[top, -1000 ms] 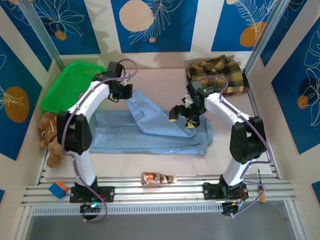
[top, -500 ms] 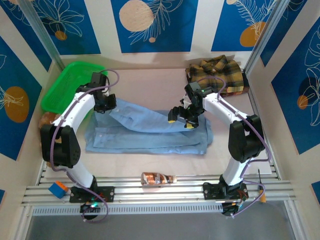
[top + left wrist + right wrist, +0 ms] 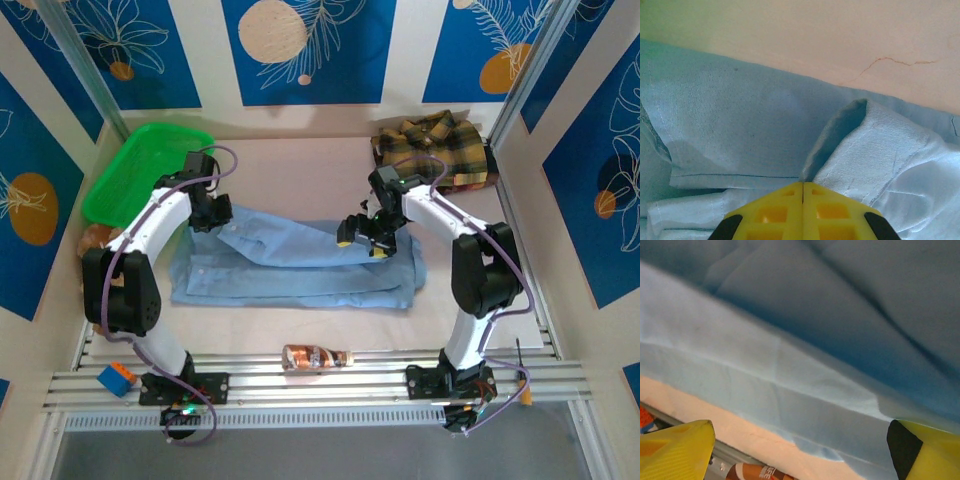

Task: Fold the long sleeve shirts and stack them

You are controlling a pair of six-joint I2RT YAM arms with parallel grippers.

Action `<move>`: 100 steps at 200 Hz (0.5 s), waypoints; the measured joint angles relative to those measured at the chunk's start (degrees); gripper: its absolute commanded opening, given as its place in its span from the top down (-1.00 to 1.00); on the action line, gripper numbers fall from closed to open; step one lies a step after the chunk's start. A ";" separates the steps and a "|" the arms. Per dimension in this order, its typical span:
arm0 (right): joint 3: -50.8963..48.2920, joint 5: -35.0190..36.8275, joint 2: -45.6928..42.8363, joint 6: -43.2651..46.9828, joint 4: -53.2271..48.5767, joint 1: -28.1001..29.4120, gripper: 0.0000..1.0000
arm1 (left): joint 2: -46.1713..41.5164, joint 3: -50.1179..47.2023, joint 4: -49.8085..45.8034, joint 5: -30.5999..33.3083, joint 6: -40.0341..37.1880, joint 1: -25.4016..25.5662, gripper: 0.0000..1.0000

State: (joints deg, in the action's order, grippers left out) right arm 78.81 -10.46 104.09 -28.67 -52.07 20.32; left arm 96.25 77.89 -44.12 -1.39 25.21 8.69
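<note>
The light blue shirt [image 3: 300, 270] lies spread across the middle of the table, folded into a long band. My left gripper [image 3: 212, 214] is low over its back-left corner, shut on a fold of the blue cloth [image 3: 840, 145]; the yellow fingertips [image 3: 790, 200] press together with cloth pinched at their tip. Over the right part of the shirt my right gripper [image 3: 362, 244] hovers open, its fingers wide apart above blue cloth [image 3: 790, 365] with nothing between them. The plaid shirt [image 3: 435, 150] sits folded in a bundle at the back right corner.
A green basket [image 3: 150, 165] stands at the back left. A brown stuffed toy [image 3: 95, 255] lies at the left edge. A brown can [image 3: 315, 356] lies near the front rail, and a blue-and-orange block [image 3: 116, 379] sits on the rail.
My left gripper has swung left and down with the blue cloth, drawing the raised flap flat across the shirt. The right gripper has barely shifted.
</note>
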 measured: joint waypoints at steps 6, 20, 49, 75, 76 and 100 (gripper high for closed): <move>0.17 0.79 0.52 -0.11 -0.22 -0.55 -0.80 | 0.02 0.00 0.00 0.00 0.00 0.00 1.00; 1.14 2.75 2.05 -0.28 -0.68 -1.88 -0.79 | 0.00 0.00 0.00 0.00 0.00 0.00 1.00; 4.57 6.32 5.14 -0.13 -1.33 -4.00 -0.79 | 0.02 0.39 -0.07 0.00 0.00 0.00 1.00; 8.92 7.48 8.50 0.24 -1.31 -5.40 -0.75 | 0.02 1.53 -0.46 0.00 -0.02 0.00 1.00; 9.05 7.48 8.61 0.28 -1.33 -5.42 -0.75 | 0.02 1.57 -0.46 0.00 -0.02 0.00 1.00; 11.67 7.43 10.54 0.72 -1.07 -5.81 -0.75 | 0.02 3.17 -1.05 -0.07 -0.04 0.00 1.00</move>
State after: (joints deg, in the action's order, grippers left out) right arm 90.48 -3.03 114.63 -27.94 -53.15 14.50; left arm 96.27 81.06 -45.17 -1.45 25.17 8.69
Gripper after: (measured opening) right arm 0.873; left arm 0.064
